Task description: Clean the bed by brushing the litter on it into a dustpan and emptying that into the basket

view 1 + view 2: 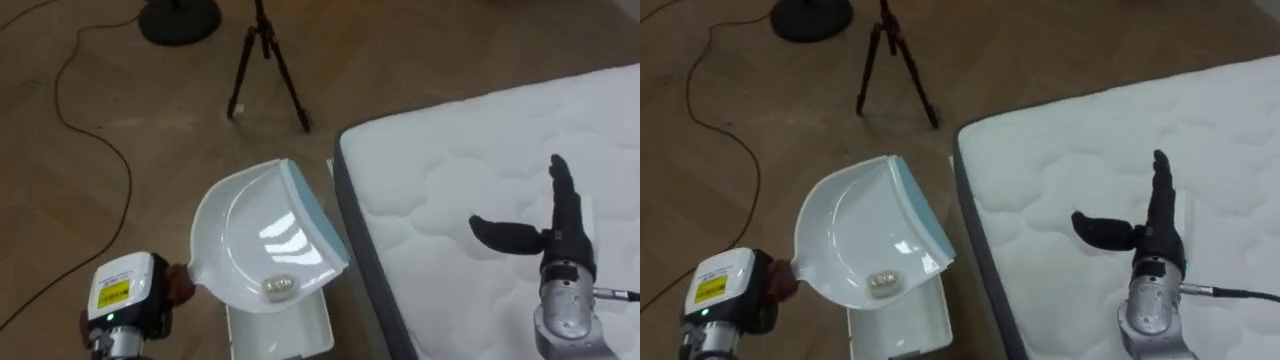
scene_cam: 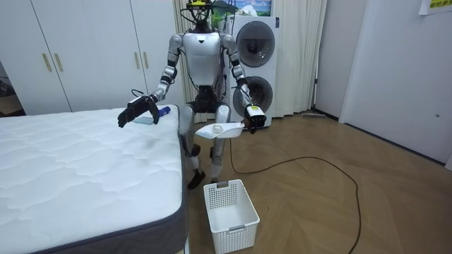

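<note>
Left hand: closed around the handle of a white dustpan, held out over the floor just beside the bed edge.
Dustpan content: one small pale scrap, lying near the handle end.
Basket: white, on the floor below the dustpan, close to the bed.
Right hand: fingers straight, thumb spread aside, holding nothing, above the white mattress.
Stance: upright beside the bed, seen in the room view.
</note>
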{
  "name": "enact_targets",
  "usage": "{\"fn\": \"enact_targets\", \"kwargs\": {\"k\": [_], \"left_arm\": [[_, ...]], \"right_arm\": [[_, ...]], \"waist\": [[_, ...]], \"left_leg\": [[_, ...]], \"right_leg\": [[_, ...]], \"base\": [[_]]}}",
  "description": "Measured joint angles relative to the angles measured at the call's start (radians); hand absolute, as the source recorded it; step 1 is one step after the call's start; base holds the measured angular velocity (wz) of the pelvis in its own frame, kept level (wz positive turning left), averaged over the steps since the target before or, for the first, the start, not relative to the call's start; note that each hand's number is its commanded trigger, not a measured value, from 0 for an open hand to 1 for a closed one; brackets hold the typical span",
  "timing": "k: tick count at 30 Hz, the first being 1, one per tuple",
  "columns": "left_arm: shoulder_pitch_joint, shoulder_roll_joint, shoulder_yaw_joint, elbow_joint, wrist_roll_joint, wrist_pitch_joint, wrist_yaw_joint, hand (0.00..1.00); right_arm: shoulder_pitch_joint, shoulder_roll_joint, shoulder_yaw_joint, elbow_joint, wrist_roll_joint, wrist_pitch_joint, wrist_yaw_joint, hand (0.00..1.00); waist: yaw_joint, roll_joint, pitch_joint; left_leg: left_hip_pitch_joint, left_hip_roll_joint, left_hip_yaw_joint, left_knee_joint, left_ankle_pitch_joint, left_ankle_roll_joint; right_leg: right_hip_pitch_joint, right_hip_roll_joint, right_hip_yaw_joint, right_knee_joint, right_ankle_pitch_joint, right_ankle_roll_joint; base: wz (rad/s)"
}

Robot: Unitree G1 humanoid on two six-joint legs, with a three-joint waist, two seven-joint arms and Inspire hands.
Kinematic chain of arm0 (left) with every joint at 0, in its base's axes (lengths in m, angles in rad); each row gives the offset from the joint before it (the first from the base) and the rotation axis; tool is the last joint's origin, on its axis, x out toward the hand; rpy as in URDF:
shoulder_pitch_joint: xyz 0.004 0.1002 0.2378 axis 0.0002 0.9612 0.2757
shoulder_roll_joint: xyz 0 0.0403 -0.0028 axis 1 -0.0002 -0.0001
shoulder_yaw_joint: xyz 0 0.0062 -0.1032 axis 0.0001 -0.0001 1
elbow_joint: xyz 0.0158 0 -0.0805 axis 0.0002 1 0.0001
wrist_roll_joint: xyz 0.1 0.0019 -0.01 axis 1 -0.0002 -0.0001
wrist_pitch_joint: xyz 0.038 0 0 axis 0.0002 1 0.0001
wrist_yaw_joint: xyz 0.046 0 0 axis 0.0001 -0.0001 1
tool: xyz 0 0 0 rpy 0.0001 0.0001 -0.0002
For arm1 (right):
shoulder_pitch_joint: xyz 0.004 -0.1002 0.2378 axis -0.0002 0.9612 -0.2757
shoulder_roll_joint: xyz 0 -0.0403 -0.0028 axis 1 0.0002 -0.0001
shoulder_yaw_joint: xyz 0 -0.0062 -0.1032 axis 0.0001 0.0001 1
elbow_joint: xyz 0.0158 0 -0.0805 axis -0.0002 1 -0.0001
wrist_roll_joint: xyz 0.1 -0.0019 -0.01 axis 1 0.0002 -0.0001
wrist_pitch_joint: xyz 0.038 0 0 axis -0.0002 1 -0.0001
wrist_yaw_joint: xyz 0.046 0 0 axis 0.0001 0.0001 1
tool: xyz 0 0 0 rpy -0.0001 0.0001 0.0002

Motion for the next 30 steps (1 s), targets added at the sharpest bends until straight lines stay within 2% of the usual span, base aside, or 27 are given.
{"fn": "enact_targets", "kwargs": {"k": [2, 7, 9, 10, 11, 13, 14, 16, 17, 18, 19, 20, 21, 23, 24, 25, 26, 27, 28, 29, 30], "left_arm": [[-0.002, 0.002, 0.0, -0.006, 0.001, -0.008, 0.0, 1.0], [-0.011, 0.014, 0.001, -0.014, 0.0, -0.031, 0.0, 1.0], [-0.014, 0.021, 0.001, -0.016, 0.001, -0.048, 0.0, 1.0], [-0.014, 0.03, -0.001, -0.027, 0.001, -0.054, -0.002, 1.0], [-0.014, 0.036, -0.001, -0.043, 0.002, -0.054, -0.008, 1.0], [-0.015, 0.05, -0.001, -0.071, 0.002, -0.057, -0.013, 1.0], [-0.016, 0.059, -0.001, -0.074, 0.002, -0.062, -0.014, 1.0], [-0.022, 0.068, -0.001, -0.077, 0.009, -0.062, -0.024, 1.0], [-0.022, 0.072, -0.001, -0.08, 0.014, -0.061, -0.026, 1.0], [-0.023, 0.077, -0.001, -0.084, 0.022, -0.06, -0.032, 1.0], [-0.023, 0.078, -0.003, -0.085, 0.027, -0.056, -0.04, 1.0], [-0.023, 0.077, -0.004, -0.085, 0.027, -0.053, -0.042, 1.0], [-0.023, 0.075, -0.006, -0.085, 0.027, -0.048, -0.049, 1.0], [-0.022, 0.081, -0.006, -0.083, 0.028, -0.043, -0.055, 1.0], [-0.022, 0.082, -0.005, -0.081, 0.028, -0.04, -0.055, 1.0], [-0.021, 0.084, -0.003, -0.077, 0.028, -0.031, -0.056, 1.0], [-0.021, 0.089, -0.002, -0.07, 0.027, -0.026, -0.056, 1.0], [-0.024, 0.092, -0.002, -0.062, 0.024, -0.025, -0.056, 1.0], [-0.052, 0.102, -0.007, -0.045, 0.014, -0.03, -0.062, 1.0], [-0.098, 0.115, -0.029, -0.032, 0.007, -0.034, -0.068, 1.0], [-0.112, 0.117, -0.041, -0.032, 0.007, -0.031, -0.068, 1.0]], "right_arm": [[0.0, 0.0, 0.001, 0.0, 0.001, 0.0, -0.006, 0.0], [-0.001, 0.0, 0.007, 0.008, 0.003, 0.0, -0.005, 0.0], [0.0, 0.0, 0.01, 0.017, 0.003, 0.0, 0.006, 0.0], [0.0, 0.0, 0.016, 0.025, 0.007, 0.0, 0.015, 0.0], [0.0, 0.0, 0.017, 0.042, 0.01, 0.0, 0.029, 0.0], [0.0, 0.0, 0.019, 0.053, 0.01, 0.002, 0.045, 0.0], [-0.001, 0.0, 0.023, 0.06, 0.009, 0.001, 0.052, 0.0], [-0.002, 0.001, 0.023, 0.089, 0.008, 0.002, 0.067, 0.0], [-0.001, 0.001, 0.023, 0.095, 0.009, 0.003, 0.074, 0.0], [0.001, 0.001, 0.022, 0.098, 0.01, 0.004, 0.082, 0.0], [-0.001, 0.003, 0.022, 0.095, 0.011, 0.004, 0.091, 0.0], [-0.003, 0.003, 0.022, 0.094, 0.012, 0.003, 0.096, 0.0], [-0.011, 0.003, 0.022, 0.094, 0.013, 0.002, 0.098, 0.0], [-0.022, 0.002, 0.018, 0.093, 0.013, -0.009, 0.098, 0.0], [-0.022, 0.002, 0.017, 0.093, 0.013, -0.012, 0.098, 0.0], [-0.024, 0.001, 0.016, 0.093, 0.013, -0.017, 0.097, 0.0], [-0.028, -0.001, 0.016, 0.093, 0.01, -0.023, 0.097, 0.0], [-0.034, 0.0, 0.016, 0.093, 0.01, -0.024, 0.097, 0.0], [-0.048, -0.002, 0.006, 0.098, 0.01, -0.025, 0.095, 0.0], [-0.049, -0.001, -0.014, 0.104, 0.011, -0.022, 0.094, 0.0], [-0.048, -0.002, -0.021, 0.105, 0.013, -0.021, 0.095, 0.0]], "waist": [[0.01, 0.002, -0.0006], [0.015, 0.006, 0.0013], [0.016, 0.01, 0.0043], [0.014, 0.01, 0.0061], [0.013, 0.011, 0.0067], [0.017, 0.02, 0.0115], [0.012, 0.026, 0.0134], [-0.002, 0.029, 0.0148], [-0.011, 0.029, 0.0155], [-0.033, 0.026, 0.0162], [-0.041, 0.018, 0.0135], [-0.041, 0.012, 0.0126], [-0.036, 0.009, 0.0126], [-0.034, 0.009, 0.0129], [-0.034, 0.009, 0.0127], [-0.032, 0.008, 0.0126], [-0.038, 0.003, 0.0127], [-0.041, -0.008, 0.0163], [-0.065, 0.001, 0.0219], [-0.074, 0.002, 0.0231], [-0.076, 0.004, 0.0207]], "left_leg": [[0.002, -0.007, -0.016, 0.006, -0.004, 0.0], [-0.001, -0.021, -0.029, 0.033, -0.018, 0.008], [-0.002, -0.032, -0.036, 0.048, -0.024, 0.018], [-0.003, -0.044, -0.048, 0.06, -0.032, 0.03], [-0.002, -0.047, -0.053, 0.066, -0.034, 0.034], [-0.002, -0.048, -0.07, 0.073, -0.036, 0.038], [0.004, -0.061, -0.11, 0.073, -0.034, 0.037], [0.013, -0.065, -0.15, 0.073, -0.021, 0.028], [0.014, -0.071, -0.17, 0.073, -0.019, 0.025], [0.016, -0.082, -0.203, 0.069, -0.015, 0.016], [0.019, -0.087, -0.213, 0.055, -0.011, -0.006], [0.022, -0.091, -0.215, 0.048, -0.012, -0.034], [0.029, -0.092, -0.219, 0.033, -0.012, -0.065], [0.051, -0.094, -0.237, -0.006, -0.004, -0.08], [0.06, -0.094, -0.239, -0.019, -0.001, -0.086], [0.079, -0.094, -0.239, -0.05, 0.005, -0.102], [0.088, -0.096, -0.217, -0.07, 0.005, -0.137], [0.075, -0.083, -0.152, -0.055, -0.02, -0.179], [-0.001, 0.014, 0.017, 0.047, -0.08, -0.109], [-0.103, 0.085, 0.049, 0.186, -0.131, -0.097], [-0.126, 0.092, 0.06, 0.23, -0.142, -0.099]], "right_leg": [[-0.002, -0.006, -0.002, 0.019, -0.002, 0.003], [-0.038, -0.044, 0.009, 0.129, -0.022, 0.007], [-0.076, -0.063, 0.047, 0.222, -0.026, 0.006], [-0.106, -0.074, 0.08, 0.288, -0.026, 0.007], [-0.136, -0.075, 0.111, 0.341, -0.03, 0.008], [-0.179, -0.057, 0.133, 0.385, -0.032, 0.007], [-0.2, -0.041, 0.139, 0.38, -0.032, 0.006], [-0.221, -0.005, 0.173, 0.32, -0.031, 0.005], [-0.227, 0.003, 0.182, 0.291, -0.03, 0.003], [-0.238, 0.008, 0.192, 0.241, -0.024, 0.0], [-0.249, 0.015, 0.199, 0.201, -0.007, -0.001], [-0.253, 0.021, 0.205, 0.179, 0.001, -0.002], [-0.253, 0.035, 0.213, 0.131, 0.023, -0.012], [-0.223, 0.069, 0.216, 0.043, 0.073, -0.034], [-0.214, 0.077, 0.218, 0.024, 0.085, -0.039], [-0.185, 0.091, 0.221, -0.012, 0.117, -0.054], [-0.143, 0.088, 0.211, -0.051, 0.192, -0.075], [-0.122, 0.071, 0.202, -0.084, 0.185, -0.072], [-0.126, 0.072, 0.206, -0.074, 0.16, -0.047], [-0.173, 0.073, 0.225, 0.019, 0.092, -0.028], [-0.199, 0.07, 0.226, 0.072, 0.058, -0.017]], "base": [[0.11], [0.13], [0.18], [0.17], [0.17], [0.17], [0.27], [0.45], [0.81], [0.85], [0.69], [0.32], [0.16], [0.15], [0.0], [0.0], [0.0], [0.35], [0.74], [0.84], [0.78]]}}
